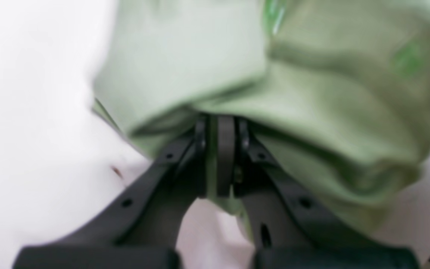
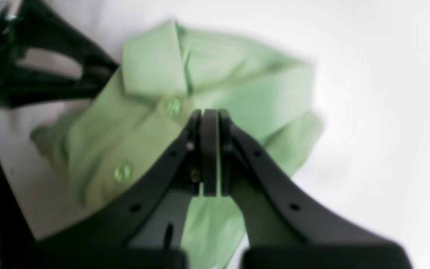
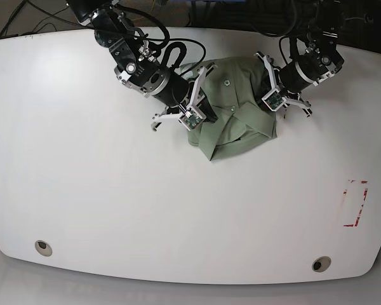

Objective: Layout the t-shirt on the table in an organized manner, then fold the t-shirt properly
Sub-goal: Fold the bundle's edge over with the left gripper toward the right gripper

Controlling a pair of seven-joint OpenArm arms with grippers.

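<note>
On table, both grippers pinch bunched shirt.

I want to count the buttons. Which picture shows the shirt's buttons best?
The right wrist view: two shiny buttons sit close on the shirt. The base view shows them tiny. The left wrist view is blurry cloth with no button I can make out.

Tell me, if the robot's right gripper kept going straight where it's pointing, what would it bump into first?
The shirt. The right gripper looks shut and points straight into the bunched green cloth near the collar. It seems to pinch cloth already, though blur hides that. Beyond lies the table.
</note>
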